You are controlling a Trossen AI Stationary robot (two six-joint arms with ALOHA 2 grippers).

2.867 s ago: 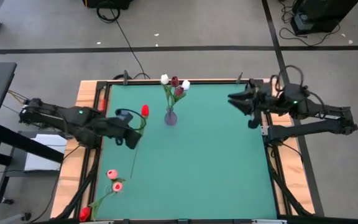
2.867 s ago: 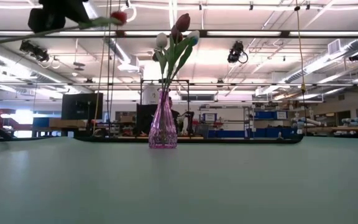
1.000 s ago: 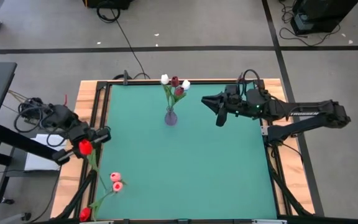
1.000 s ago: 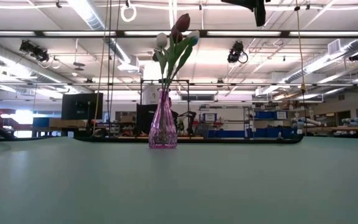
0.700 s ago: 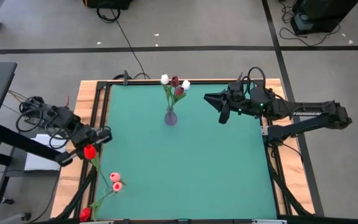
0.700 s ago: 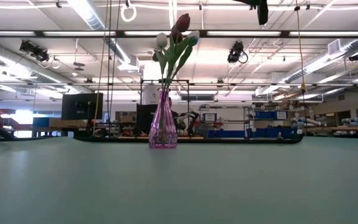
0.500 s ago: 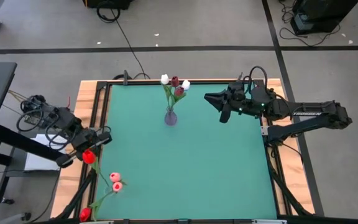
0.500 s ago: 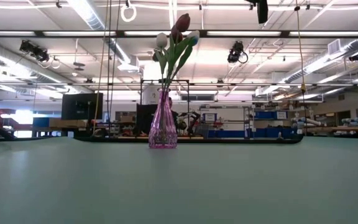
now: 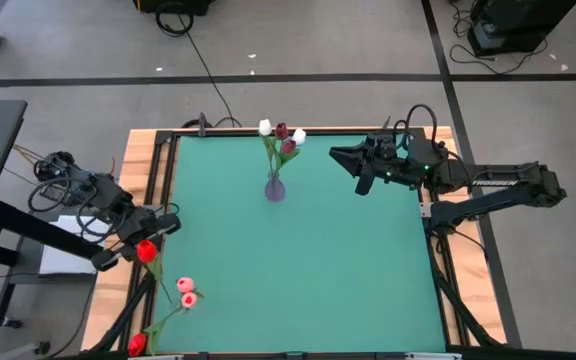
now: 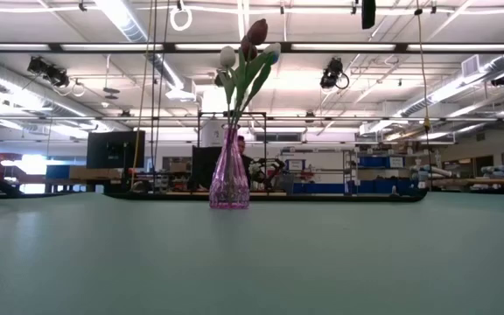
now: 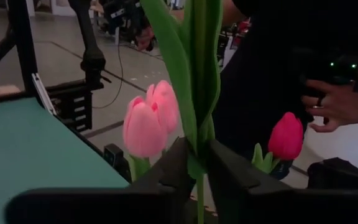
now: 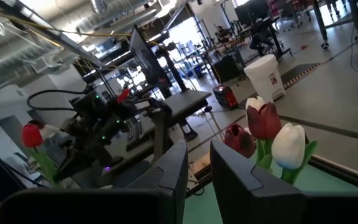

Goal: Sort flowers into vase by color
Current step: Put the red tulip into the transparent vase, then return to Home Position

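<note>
My left gripper [image 9: 161, 224] hangs over the table's left edge, shut on a bright red tulip [image 9: 146, 250]. Two pink tulips [image 9: 185, 291] and another red one [image 9: 136, 344] lie at the near left corner. They also show in the left wrist view as pink tulips [image 11: 150, 123] and a red tulip [image 11: 286, 135]. A purple glass vase [image 9: 275, 188] stands mid-table toward the far edge, with white and dark red tulips [image 10: 248, 52] standing in it by their stems. My right gripper [image 9: 360, 172] hovers high to the vase's right, narrowly open and empty. My left gripper pinches the red tulip's green stem among its leaves [image 11: 197, 167] between both fingers, which lie across the stem. The tulip is lifted clear of the table, and its leaves rise past the fingers. Its red head [image 9: 146, 250] shows just on the near side of the gripper.
A person in dark clothes, one hand [image 11: 331, 102] raised, stands beyond the table past the lying tulips. The wooden frame [image 9: 138, 165] and black rails border the green mat [image 9: 308, 270]. Open mat stretches across the middle and right.
My left gripper, holding the red tulip throughout, has drifted a little toward the near edge along the table's left edge, and the red head has gone with it. My right gripper has moved left, in toward the vase.
</note>
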